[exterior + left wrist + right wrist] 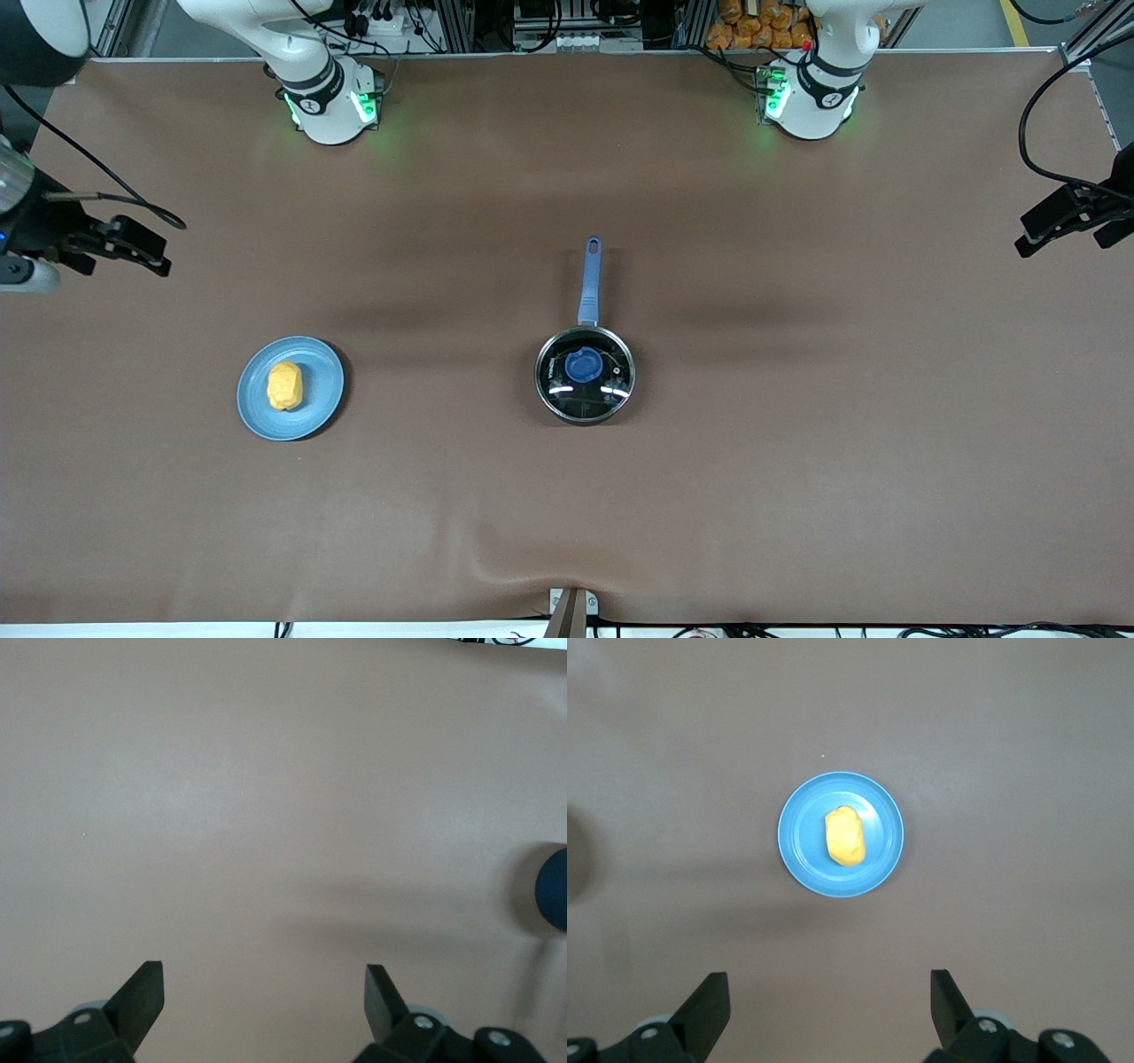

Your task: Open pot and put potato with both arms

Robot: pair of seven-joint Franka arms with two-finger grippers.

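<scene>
The black pot (pixel 542 379) stands mid-table with its blue handle (pixel 589 279) pointing toward the robots' bases. A glass lid (pixel 611 390) with a blue knob (pixel 582 364) sits on it. The yellow-orange potato (pixel 285 385) lies on a blue plate (pixel 323 390) toward the right arm's end; both show in the right wrist view, potato (pixel 845 836) on plate (pixel 799 837). My right gripper (pixel 133 241) (pixel 830 985) hangs open and empty, high over that end of the table. My left gripper (pixel 1067 217) (pixel 264 979) is open and empty over the left arm's end.
The brown table cover (pixel 797 461) has a small fold at its edge nearest the front camera. A dark blue rounded shape (pixel 554 890) shows at the edge of the left wrist view; I cannot tell what it is. Cables hang beside both arms.
</scene>
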